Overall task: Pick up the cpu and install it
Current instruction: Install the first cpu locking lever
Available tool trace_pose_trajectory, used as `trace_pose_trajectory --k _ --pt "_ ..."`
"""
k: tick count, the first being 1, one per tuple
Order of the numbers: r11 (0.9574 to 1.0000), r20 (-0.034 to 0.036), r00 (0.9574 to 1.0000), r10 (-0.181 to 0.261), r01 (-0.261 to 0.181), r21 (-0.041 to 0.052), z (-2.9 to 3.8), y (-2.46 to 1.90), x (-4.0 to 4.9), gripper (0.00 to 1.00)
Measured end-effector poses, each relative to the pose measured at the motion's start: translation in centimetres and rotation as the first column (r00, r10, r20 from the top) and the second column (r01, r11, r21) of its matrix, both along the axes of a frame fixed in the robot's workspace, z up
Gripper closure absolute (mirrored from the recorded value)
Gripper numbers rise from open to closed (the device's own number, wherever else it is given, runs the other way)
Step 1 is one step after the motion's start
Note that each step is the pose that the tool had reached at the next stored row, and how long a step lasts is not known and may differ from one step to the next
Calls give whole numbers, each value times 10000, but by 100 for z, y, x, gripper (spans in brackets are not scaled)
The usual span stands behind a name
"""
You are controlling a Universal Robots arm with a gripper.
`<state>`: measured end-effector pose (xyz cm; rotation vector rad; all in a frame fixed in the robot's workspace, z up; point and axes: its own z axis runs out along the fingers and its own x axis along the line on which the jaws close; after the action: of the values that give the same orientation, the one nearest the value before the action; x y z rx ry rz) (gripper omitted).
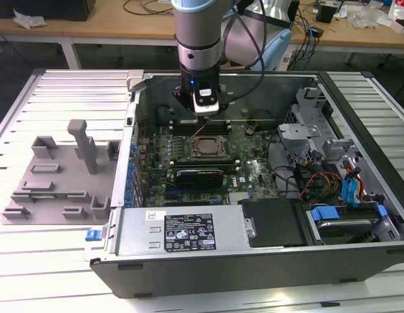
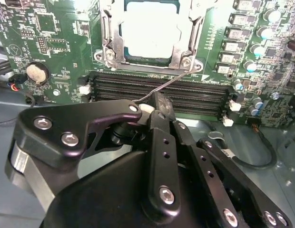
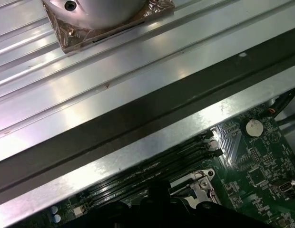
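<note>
On the exterior view's left lies a gray tray (image 1: 55,176) with upright holders, on the ribbed metal worktop (image 1: 65,98). To its right stands the open computer case (image 1: 254,254), and inside it the green motherboard (image 1: 254,173).

The cpu (image 1: 206,145) already sits inside the socket frame (image 1: 206,138) near the middle of the board; in the second wrist view its pale metal top (image 2: 150,31) lies flat between the steel brackets (image 2: 109,45). The claw (image 1: 206,104) hangs just above the memory slots (image 2: 162,90), beside the socket and not over it. In the second wrist view its black fingers (image 2: 162,123) stand close together with nothing between them, and a thin wire lever (image 2: 169,83) runs from the socket toward their tips.

I judge that the chip is placed and the work is now at the lever. To do this well, the claw should stay low and go slowly, pushing the lever only and not touching the slots or small parts.

On the exterior view's right are a drive cage (image 1: 319,137), colored cables (image 1: 319,182) and blue clips (image 1: 326,214). Behind the case stand wooden desks (image 1: 91,29) with loose cables.
</note>
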<state>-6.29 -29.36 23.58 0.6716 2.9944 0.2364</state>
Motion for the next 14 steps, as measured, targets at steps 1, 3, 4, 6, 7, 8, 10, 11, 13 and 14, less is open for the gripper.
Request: trace_pose_trajectory --k 1,3,4,6,7,8,10,11,13,14 --pt "10000 -2 10000 31 -31 -2 0 0 -1 89" --pt "10000 2 10000 34 -34 3 -7 1 1 89" --pt "10000 1 10000 39 -39 1 -19 0 0 89" --pt "9999 0 9999 112 -112 0 -37 0 0 89" --pt "9999 1 9999 164 -164 1 -50 0 0 89" --pt "9998 1 9998 192 -192 0 -59 0 0 89" --pt "9997 3 9997 251 -251 0 -94 0 0 89" --pt "9996 3 9996 269 -269 0 -107 0 0 89" --pt "9993 26 9993 361 -361 0 -141 0 1 89" --pt "9991 53 9991 419 -419 -2 -161 0 0 89"
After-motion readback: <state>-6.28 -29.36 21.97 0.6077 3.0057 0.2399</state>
